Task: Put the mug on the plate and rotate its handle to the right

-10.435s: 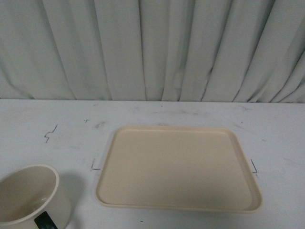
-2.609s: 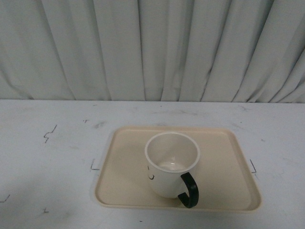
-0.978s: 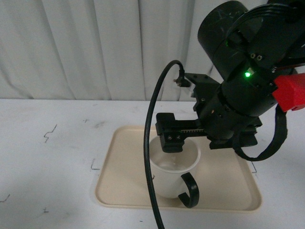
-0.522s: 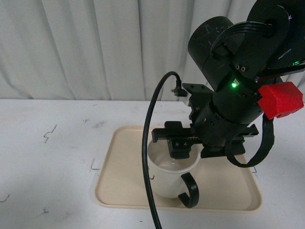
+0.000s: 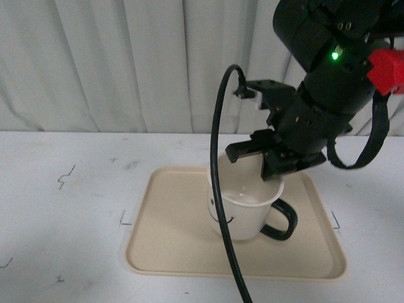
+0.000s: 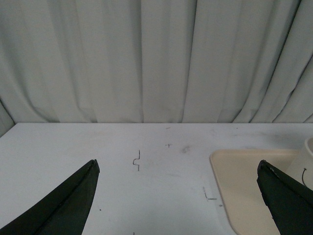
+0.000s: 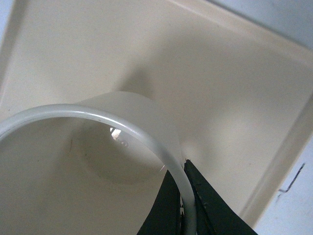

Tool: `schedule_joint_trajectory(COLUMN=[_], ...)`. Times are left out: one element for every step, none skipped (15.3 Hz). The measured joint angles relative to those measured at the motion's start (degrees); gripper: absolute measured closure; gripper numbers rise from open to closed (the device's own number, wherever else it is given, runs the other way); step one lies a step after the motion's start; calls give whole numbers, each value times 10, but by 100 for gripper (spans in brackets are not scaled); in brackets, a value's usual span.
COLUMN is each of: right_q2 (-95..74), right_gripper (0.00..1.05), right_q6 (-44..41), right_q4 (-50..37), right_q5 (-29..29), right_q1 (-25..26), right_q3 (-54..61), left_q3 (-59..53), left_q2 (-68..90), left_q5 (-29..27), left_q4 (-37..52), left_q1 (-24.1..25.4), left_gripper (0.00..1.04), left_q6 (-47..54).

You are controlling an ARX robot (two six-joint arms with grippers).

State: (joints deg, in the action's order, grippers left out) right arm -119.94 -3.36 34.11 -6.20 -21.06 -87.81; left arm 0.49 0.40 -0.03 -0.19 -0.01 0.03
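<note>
The white mug [image 5: 243,211] stands on the beige plate [image 5: 173,243], right of its middle. Its black handle [image 5: 284,222] points to the right, and part of the black smiley face shows on its front left side. My right gripper [image 5: 273,172] comes down from above and is shut on the mug's far right rim. In the right wrist view the two black fingers [image 7: 168,205] pinch the white rim [image 7: 172,164], one inside and one outside, with the plate [image 7: 230,98] beneath. My left gripper [image 6: 178,196] is open and empty over the table, left of the plate [image 6: 244,181].
A white table [image 5: 69,214] with small black marks carries the plate. A grey curtain [image 5: 126,63] hangs behind it. A black cable [image 5: 218,189] of the right arm loops down in front of the mug. The mug's edge [image 6: 307,164] shows in the left wrist view.
The right gripper has turned the mug, swinging the handle from the front to the right, and has just closed on its rim. The mug has shifted a little right and back on the plate.
</note>
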Motion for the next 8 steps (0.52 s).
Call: schedule_joint_trajectory(right_q2=[0,0,-8,-16,-32,-40,-45,-49], right_gripper=[102,102,102,102,102,102,102,102], right_q6=[-66,-153,-249,-305,-376,-426,-456,-475], right_q4=[10,17,57,81,110,128,140,141], right_q5=[1,-10,-39,-58,-71,-80,-83,-87], right_q1=[6,10,13,12,12,7,7,3], right_q3=[-22,-38,-59,-75,-95,-99,-100,-104], left_q3=[0,0,0,0,0,0,0,0], left_q2=[0,0,0,0,0,0,0,0], left_q5=[0,0,0,0,0,0,0,0], left_q4=[0,0,0,0,0,0,0,0], left_q1=[0,0,0,0,0,0,0,0], left_gripper=[7,7,7,7,7,7,7,7], left_q6=[0,0,0,0,0,0,0,0])
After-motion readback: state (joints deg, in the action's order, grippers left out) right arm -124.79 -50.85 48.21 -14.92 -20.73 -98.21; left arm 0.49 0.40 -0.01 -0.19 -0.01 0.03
